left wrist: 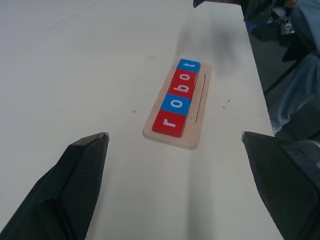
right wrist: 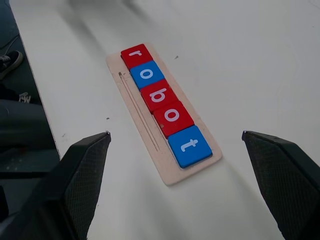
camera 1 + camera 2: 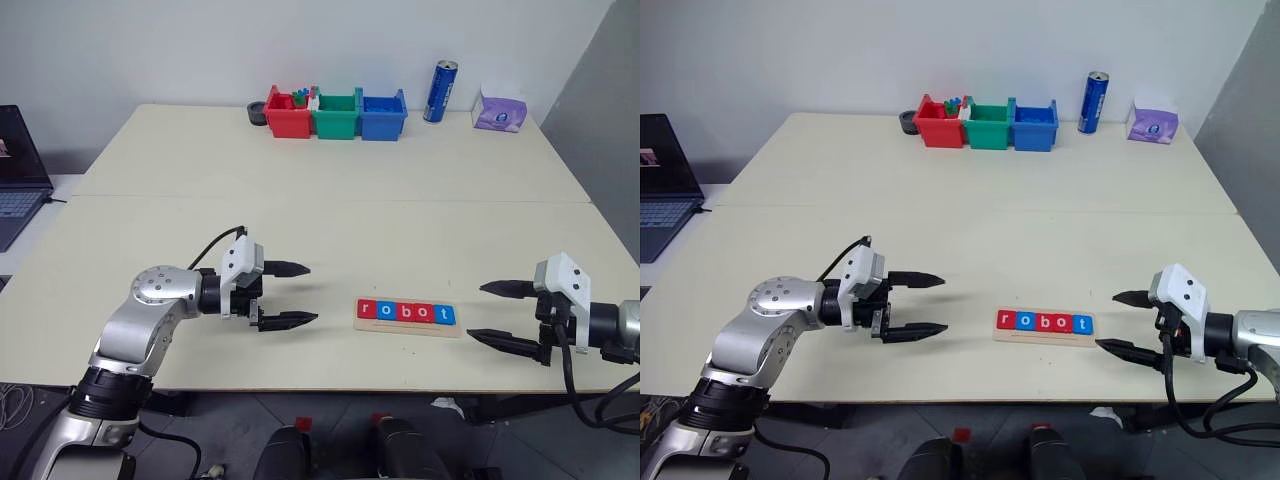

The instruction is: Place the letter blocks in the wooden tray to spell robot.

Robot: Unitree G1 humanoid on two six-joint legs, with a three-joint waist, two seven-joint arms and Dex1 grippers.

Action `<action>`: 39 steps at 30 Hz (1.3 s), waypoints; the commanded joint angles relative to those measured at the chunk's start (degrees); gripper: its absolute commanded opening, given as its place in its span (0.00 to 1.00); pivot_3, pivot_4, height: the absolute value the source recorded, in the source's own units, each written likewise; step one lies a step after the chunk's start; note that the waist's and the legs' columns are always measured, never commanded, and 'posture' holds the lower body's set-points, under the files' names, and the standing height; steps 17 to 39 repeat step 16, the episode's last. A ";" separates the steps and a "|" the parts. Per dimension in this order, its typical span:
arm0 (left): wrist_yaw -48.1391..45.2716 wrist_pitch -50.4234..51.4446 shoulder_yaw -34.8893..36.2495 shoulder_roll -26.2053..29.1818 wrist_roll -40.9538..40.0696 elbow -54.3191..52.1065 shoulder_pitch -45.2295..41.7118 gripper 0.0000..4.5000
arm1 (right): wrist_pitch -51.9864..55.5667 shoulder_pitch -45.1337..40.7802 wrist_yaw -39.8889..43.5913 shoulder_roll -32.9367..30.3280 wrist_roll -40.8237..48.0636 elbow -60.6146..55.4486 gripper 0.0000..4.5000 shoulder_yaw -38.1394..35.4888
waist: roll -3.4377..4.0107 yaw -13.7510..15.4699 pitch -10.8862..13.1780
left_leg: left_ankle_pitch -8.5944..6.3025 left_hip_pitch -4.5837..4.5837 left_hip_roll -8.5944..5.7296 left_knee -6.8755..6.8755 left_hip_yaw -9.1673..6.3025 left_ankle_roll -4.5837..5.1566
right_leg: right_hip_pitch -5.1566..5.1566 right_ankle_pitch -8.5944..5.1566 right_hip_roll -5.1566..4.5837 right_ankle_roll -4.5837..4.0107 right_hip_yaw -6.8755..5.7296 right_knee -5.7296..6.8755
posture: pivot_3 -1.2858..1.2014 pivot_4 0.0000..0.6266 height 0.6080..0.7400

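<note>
Reading from left to right, a laptop sits at the worktop's far left edge, then the left hand hovers above the surface with its two black fingers spread wide and nothing between them. It points rightward, straight toward the wooden tray, which lies just off the fingertips with a stretch of bare worktop between. The tray's long axis runs left to right along the near edge, in line with both hands. In it the letter blocks sit touching side by side: red r, blue o, red b, red o, blue t, spelling the word, with the groove free on the near side. Beyond the tray the right hand faces back toward it, fingers likewise wide apart and empty. The right hand looks a little nearer the tray's t end than the left does to the r end. By the look of it the spelling is complete, so no further grasp seems called for; any next move is probably a retreat. Along the far edge stand a red bin holding a few small coloured pieces, a green bin and a blue bin whose contents cannot be made out, then a blue can and a purple tissue pack.
</note>
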 commanded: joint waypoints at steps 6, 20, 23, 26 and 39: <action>-0.66 3.15 0.06 0.26 -2.07 -3.62 -2.29 1.00 | -0.46 -1.06 0.62 -1.70 0.95 0.24 0.99 -0.61 | 0.00 -0.01 0.00 | 0.00 0.01 0.00 0.00 0.00 0.00 | 0.00 0.00 0.00 0.00 0.00 0.00 | 0.52 0.24 1.00; -1.91 3.45 0.54 -0.44 -3.10 -5.02 -2.32 1.00 | -1.07 -0.81 1.29 -2.32 0.48 0.61 0.99 -0.38 | 0.00 -0.01 0.00 | 0.00 0.01 0.01 0.00 0.00 0.00 | 0.00 0.00 0.00 0.00 0.00 0.00 | 0.52 0.24 1.00; -1.91 3.45 0.54 -0.44 -3.10 -5.02 -2.32 1.00 | -1.07 -0.81 1.29 -2.32 0.48 0.61 0.99 -0.38 | 0.00 -0.01 0.00 | 0.00 0.01 0.01 0.00 0.00 0.00 | 0.00 0.00 0.00 0.00 0.00 0.00 | 0.52 0.24 1.00; -1.91 3.45 0.54 -0.44 -3.10 -5.02 -2.32 1.00 | -1.07 -0.81 1.29 -2.32 0.48 0.61 0.99 -0.38 | 0.00 -0.01 0.00 | 0.00 0.01 0.01 0.00 0.00 0.00 | 0.00 0.00 0.00 0.00 0.00 0.00 | 0.52 0.24 1.00; -1.91 3.45 0.54 -0.44 -3.10 -5.02 -2.32 1.00 | -1.07 -0.81 1.29 -2.32 0.48 0.61 0.99 -0.38 | 0.00 -0.01 0.00 | 0.00 0.01 0.01 0.00 0.00 0.00 | 0.00 0.00 0.00 0.00 0.00 0.00 | 0.52 0.24 1.00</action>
